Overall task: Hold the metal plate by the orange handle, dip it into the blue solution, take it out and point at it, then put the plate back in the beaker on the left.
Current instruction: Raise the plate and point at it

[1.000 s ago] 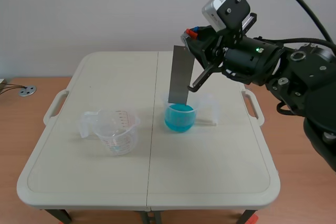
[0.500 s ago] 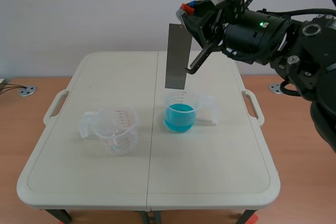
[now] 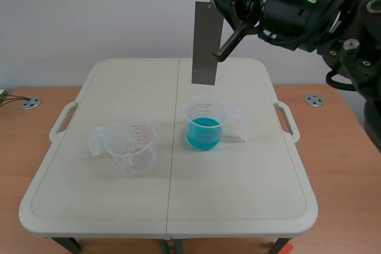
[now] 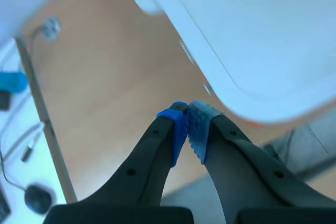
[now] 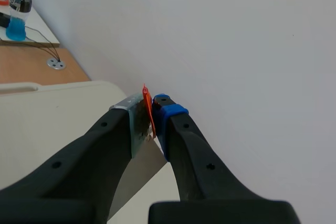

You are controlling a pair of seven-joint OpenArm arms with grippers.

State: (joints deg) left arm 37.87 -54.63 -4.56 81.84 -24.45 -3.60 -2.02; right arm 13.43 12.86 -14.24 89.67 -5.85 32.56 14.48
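Scene view: the table (image 3: 250, 194) lies well below the right pincer (image 5: 151, 120), which is clenched on the orange handle (image 5: 147, 102). The metal plate (image 3: 207, 43) hangs beneath it, above the blue solution (image 3: 203, 134). The left pincer (image 4: 188, 128) is closed on nothing. If the plate swings, its bottom edge could clip the rim of the blue solution's beaker.

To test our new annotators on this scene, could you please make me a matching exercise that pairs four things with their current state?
Things:
1. metal plate
2. left beaker
3. right beaker
4. left gripper

States:
A. holds blue liquid
B. shut on nothing
C. see-through, with nothing blue in it
D. raised in the air, clear of the liquid

Pairs: 1-D, 2-C, 3-A, 4-B.
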